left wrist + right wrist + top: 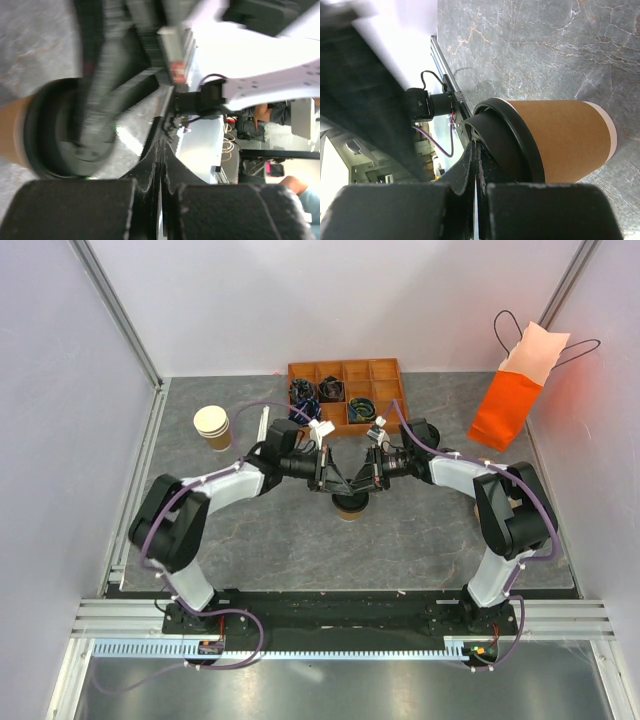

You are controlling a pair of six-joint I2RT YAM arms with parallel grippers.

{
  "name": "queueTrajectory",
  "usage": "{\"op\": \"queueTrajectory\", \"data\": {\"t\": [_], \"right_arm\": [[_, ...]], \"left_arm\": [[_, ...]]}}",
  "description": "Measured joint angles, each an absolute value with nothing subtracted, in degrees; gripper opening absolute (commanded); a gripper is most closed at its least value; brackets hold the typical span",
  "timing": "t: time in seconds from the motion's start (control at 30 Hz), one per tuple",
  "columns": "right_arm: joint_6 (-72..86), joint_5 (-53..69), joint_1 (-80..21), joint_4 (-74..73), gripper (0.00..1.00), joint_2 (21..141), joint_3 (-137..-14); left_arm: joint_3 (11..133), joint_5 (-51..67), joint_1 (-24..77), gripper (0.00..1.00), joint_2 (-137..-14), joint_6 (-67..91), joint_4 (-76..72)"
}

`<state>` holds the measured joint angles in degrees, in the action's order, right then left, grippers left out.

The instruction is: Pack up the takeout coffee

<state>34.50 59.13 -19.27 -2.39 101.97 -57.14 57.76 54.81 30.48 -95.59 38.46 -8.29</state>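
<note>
The takeout coffee (349,506), a tan paper cup with a black lid, stands upright at the table's middle. Both grippers hang just above it, tips meeting over the lid. My left gripper (339,490) is shut with nothing between its fingers; in the left wrist view its tips (161,148) sit beside the blurred lid (55,135). My right gripper (359,490) is also shut and holds nothing; in the right wrist view its tips (476,148) lie against the lid's raised top (502,145), with the brown cup wall (560,140) to the right.
A stack of lidless tan cups (212,427) stands at the back left. A wooden compartment tray (345,364) holding dark items sits at the back centre. An orange paper bag (503,405) with black handles stands open at the back right.
</note>
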Motion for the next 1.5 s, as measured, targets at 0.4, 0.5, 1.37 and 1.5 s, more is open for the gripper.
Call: {"op": "queueTrajectory", "data": {"t": [0.4,0.5,1.37,1.5], "right_arm": [[33.36,60.27,-19.25,-3.07,0.0,103.15,-58.06],[32.67,60.27,-19.29,-4.21,0.0,103.22,-58.74],[30.65,61.23,-19.07,-6.33,0.0,104.49,-59.96],[30.61,61.63,-19.18,-6.31,0.0,104.68,-60.07]], "left_arm": [[56.18,56.03,28.36,0.02,-102.78,39.35,-8.86],[56.18,55.11,28.16,0.02,-100.47,38.33,-6.72],[54.94,56.4,29.63,0.02,-103.63,41.87,-13.56],[55.0,53.28,29.54,0.06,-99.22,39.16,-7.66]]}}
